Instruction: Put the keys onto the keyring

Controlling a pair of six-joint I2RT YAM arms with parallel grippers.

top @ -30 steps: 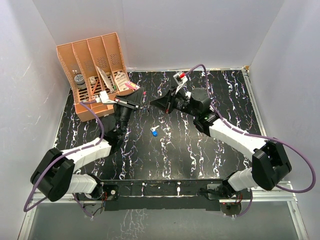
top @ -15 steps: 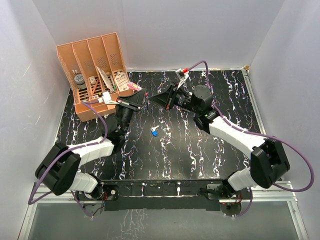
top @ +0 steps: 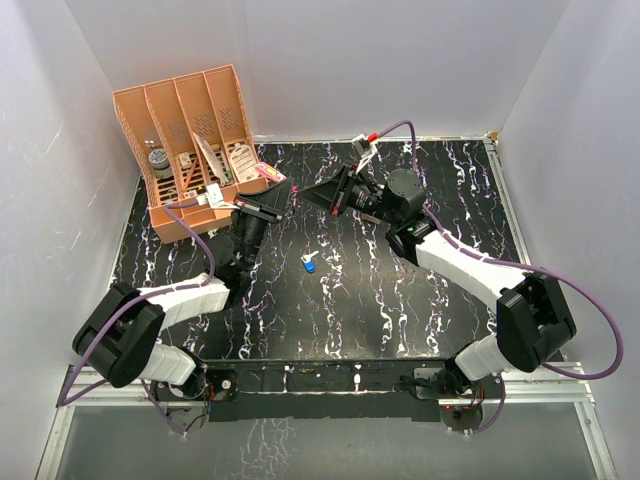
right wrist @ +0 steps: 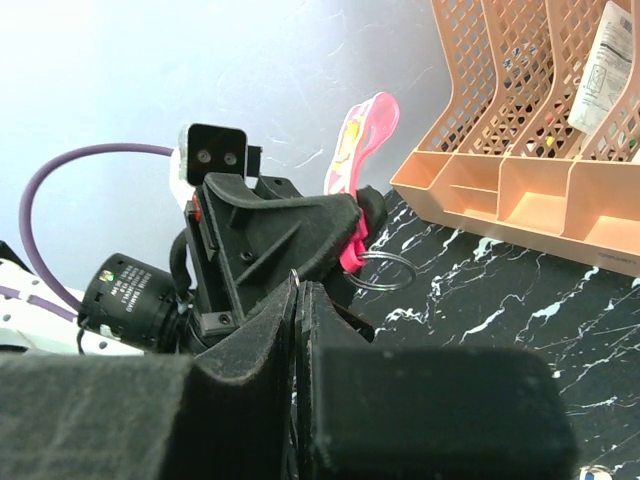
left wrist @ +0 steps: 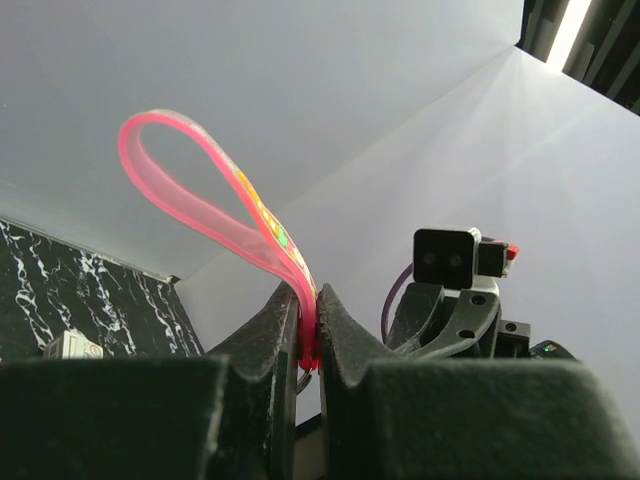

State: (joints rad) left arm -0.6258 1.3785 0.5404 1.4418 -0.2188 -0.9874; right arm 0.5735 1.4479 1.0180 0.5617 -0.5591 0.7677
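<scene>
Pinching the keyring (left wrist: 200, 180), the left gripper (left wrist: 308, 305) holds it up. Right gripper (right wrist: 298, 292), pressed together, needs the blue key (top: 309, 265).

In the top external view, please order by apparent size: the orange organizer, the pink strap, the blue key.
1. orange organizer, by far largest.
2-3. pink strap and blue key: both tiny and alike; the strap is raised nearer the camera and partly hidden, so unranked.
</scene>
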